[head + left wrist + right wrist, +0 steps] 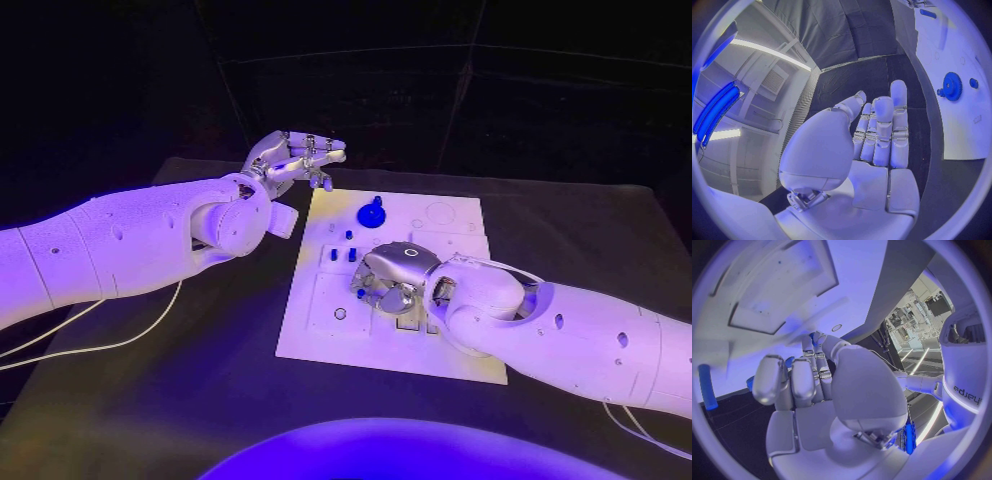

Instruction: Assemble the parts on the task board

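Several small blue parts standing in the left half of the white task board, just beside the right hand's fingertips; one blue gear farther up the board, between the two hands, seen again as a toothed blue wheel in the left wrist view, well beyond the left fingertips. Board lying flat in the middle of the black table.

Right hand low over the middle of the board, knuckles up, fingers curled down toward its surface. From the right wrist view, fingers close together and bent, tips near the board with a blue piece right at them; cannot tell whether that piece is pinched or merely touched. Another blue rod off to the side of those fingers, apart from them.

Left hand raised off the board's far left corner, palm turned sideways, holding nothing. Fingers nearly straight and narrow, side by side, thumb lying alongside, nothing between them.
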